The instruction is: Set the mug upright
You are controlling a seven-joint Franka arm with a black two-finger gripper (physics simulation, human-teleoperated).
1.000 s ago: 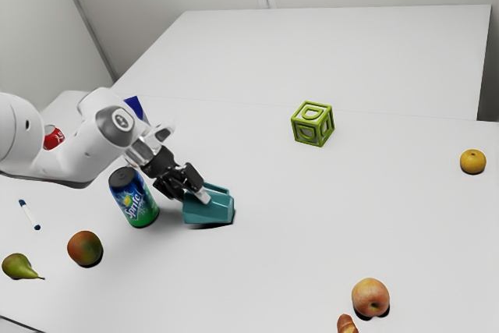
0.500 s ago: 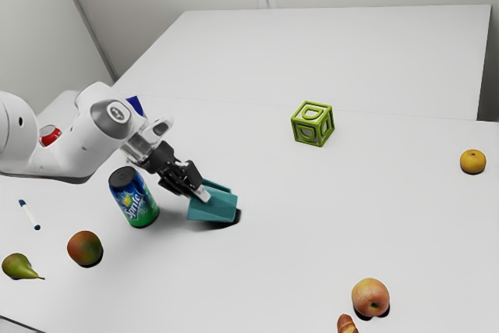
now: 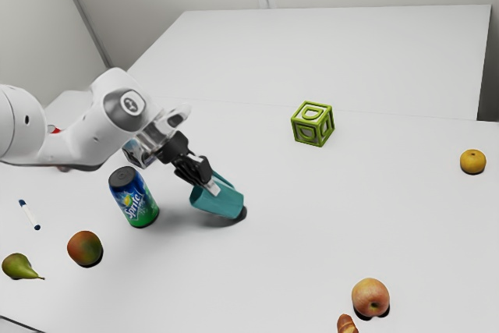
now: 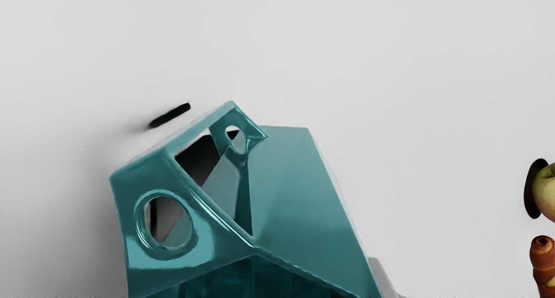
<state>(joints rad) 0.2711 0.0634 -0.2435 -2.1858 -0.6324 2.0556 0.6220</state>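
Teal mug (image 3: 222, 202) tilted, mouth toward the hand: the step in hand looks like righting it, with the jaws (image 3: 207, 185) grasping it near the mouth. It is at the fingertips, slanting beyond them toward the counter (image 3: 312, 216); whether the base touches down I cannot tell. Its long axis runs obliquely, from the mouth beside the jaws down to the base on the exterior view's right. The handle (image 4: 197, 189) is on its upper side, facing away from the exterior camera. I judge that the next move calls for more turning, mouth upward, until the base sits flat, then opening the jaws; letting go at this slant could topple it.
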